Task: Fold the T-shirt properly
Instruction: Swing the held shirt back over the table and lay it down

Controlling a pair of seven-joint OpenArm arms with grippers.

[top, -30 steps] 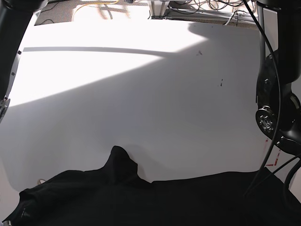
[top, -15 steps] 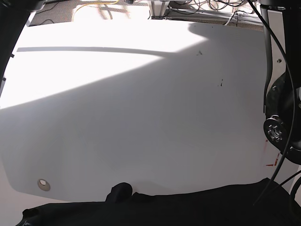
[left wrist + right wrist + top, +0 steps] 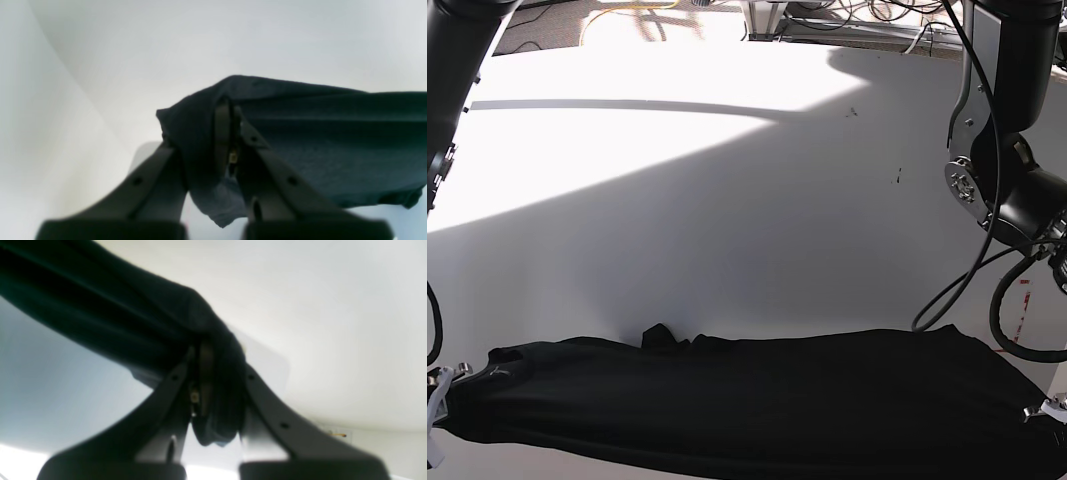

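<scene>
Base view gives us a broad white surface (image 3: 727,230), sunlit in a band across its far left and shaded over the rest, with a thin dark line of shadow running across the lit part. Beyond its far edge we see floor with a yellow cable (image 3: 627,14) and a tangle of grey cables (image 3: 867,20). On this view's left edge stands our right arm (image 3: 452,60); at the bottom left corner our right claw (image 3: 435,415) meets the end of the T-shirt (image 3: 747,400). The shirt is stretched as a long black band along the near edge of the surface, with a small bump of bunched cloth on its far edge, left of centre. At the right, our left arm (image 3: 1012,150) hangs cables beside the shirt, and our left claw (image 3: 1047,410) sits at the shirt's right end. From the right wrist camera, we see the right claw (image 3: 213,380) clamped on a wad of black cloth, the shirt running away to the upper left. From the left wrist camera, the left claw (image 3: 213,146) is likewise clamped on a fold, the cloth spreading rightward, with the white surface beyond it.
</scene>
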